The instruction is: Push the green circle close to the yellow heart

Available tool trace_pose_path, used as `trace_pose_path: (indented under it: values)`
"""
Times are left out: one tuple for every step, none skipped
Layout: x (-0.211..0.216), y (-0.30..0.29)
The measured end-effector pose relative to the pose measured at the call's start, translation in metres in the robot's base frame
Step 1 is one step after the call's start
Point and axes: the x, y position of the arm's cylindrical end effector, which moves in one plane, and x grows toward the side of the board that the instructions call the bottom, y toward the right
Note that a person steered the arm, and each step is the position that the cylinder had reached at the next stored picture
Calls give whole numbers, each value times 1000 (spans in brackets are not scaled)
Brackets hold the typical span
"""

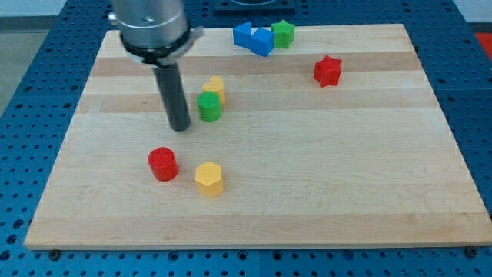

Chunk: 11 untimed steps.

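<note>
Camera view: my tip on counter, just left of green circle; no gripper, plain rod. Green circle touches yellow heart at its upper right. Red cylinder, yellow hexagon nearer bottom edge. Blue blocks, green star hug top edge; red star toward right. Right half wide open.

A pale wooden board lies on a blue perforated bench top, evenly lit.
</note>
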Motion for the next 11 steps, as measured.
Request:
trace_pose_path:
  values:
    - [-15, 26]
    - [-13, 89]
    - [2, 89]
    - [20, 128]
    - [4, 133]
    - [-19, 127]
    - [-32, 117]
    - [-32, 99]
    - [-34, 87]
    - [-44, 88]
    - [-54, 97]
